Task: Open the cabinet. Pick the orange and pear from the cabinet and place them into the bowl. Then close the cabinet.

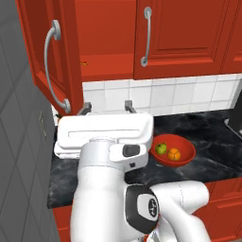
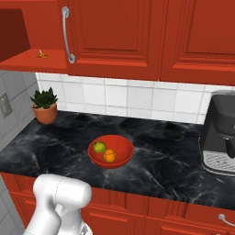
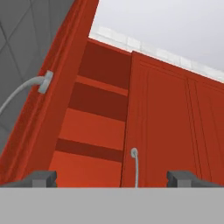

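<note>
Tool point(image 1: 108, 108) spread, empty | right base: potted plant point(image 2: 45, 106) | hand: cabinet point(image 3: 105, 127) shelves

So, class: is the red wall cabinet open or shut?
Half open: the cabinet has its left door swung out, right door shut.

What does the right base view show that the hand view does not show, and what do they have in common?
The right base view shows the black counter with the bowl on it, holding the pear and the orange, plus a potted plant and a coffee machine.

The hand view shows the open gripper and looks up into the cabinet, where its left door is swung open on red shelves.

Both show the shut right door with its silver handle.
</note>
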Available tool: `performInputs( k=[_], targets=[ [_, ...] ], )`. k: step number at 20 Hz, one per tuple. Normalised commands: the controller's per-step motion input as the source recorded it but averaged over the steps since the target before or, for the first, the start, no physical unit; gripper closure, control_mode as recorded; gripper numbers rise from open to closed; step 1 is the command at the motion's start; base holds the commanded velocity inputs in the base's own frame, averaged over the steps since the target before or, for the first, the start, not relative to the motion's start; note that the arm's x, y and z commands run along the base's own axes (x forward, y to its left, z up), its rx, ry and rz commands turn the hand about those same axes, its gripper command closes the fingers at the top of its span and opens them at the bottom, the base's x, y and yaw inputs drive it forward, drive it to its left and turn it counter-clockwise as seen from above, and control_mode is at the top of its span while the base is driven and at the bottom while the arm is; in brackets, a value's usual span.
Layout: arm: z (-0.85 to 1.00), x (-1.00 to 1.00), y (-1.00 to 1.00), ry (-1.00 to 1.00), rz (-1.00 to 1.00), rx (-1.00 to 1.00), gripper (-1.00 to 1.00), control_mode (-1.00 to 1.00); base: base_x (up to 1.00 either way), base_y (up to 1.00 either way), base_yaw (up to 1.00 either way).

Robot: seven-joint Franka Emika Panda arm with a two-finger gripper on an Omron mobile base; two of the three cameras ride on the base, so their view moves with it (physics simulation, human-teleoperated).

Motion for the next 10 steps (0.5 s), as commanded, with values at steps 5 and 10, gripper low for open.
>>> performInputs(
  k=[5, 10],
  targets=[
    [-0.03, 0.88, 0.07, 0.0, -0.11, 0.0, -1.0, -1.0, 0.0, 0.0, 0.0],
    [-0.11, 0.64, 0.16, 0.0, -0.07, 0.0, -1.0, -1.0, 0.0, 0.0, 0.0]
  ],
)
